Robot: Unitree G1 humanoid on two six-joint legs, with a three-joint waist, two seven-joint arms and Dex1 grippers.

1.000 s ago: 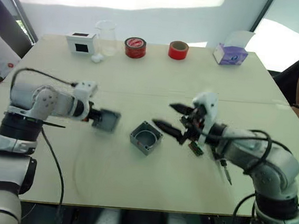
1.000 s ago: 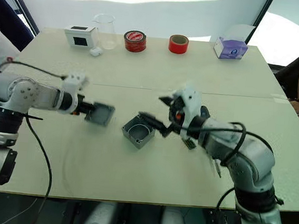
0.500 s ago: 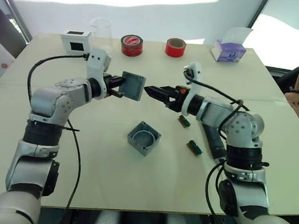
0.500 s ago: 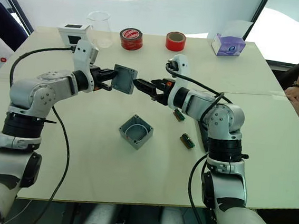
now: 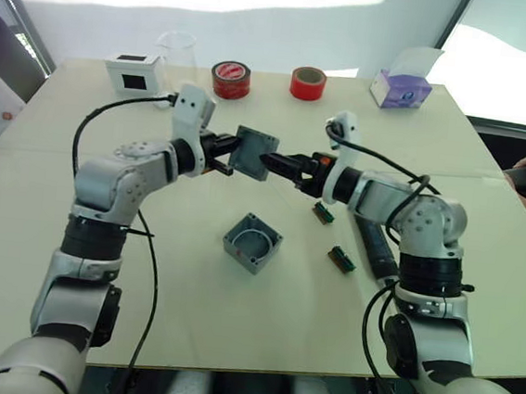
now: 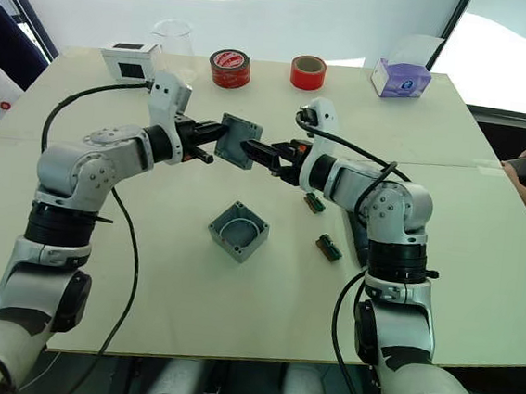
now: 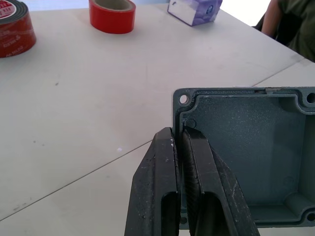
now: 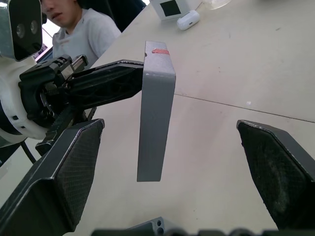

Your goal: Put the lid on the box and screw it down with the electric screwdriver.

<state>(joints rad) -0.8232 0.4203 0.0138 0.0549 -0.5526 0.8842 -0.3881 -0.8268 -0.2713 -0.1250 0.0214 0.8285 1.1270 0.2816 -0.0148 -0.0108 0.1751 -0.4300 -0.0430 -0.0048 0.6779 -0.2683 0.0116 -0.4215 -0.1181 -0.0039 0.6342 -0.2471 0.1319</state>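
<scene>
Left gripper [image 7: 179, 147] pinches the lid [image 5: 252, 152] by its rim; right gripper [image 8: 167, 162] is spread wide around it. Box [image 5: 253, 242] uncovered, electric screwdriver [image 5: 374, 249] untouched.

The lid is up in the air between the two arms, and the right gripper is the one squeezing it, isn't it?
Not quite. The lid is up in the air between the two arms, but the left gripper is the one squeezing it, jaws pinched on its rim. The right wrist view shows the right gripper with its jaws wide apart on either side of the lid, not touching it.
</scene>
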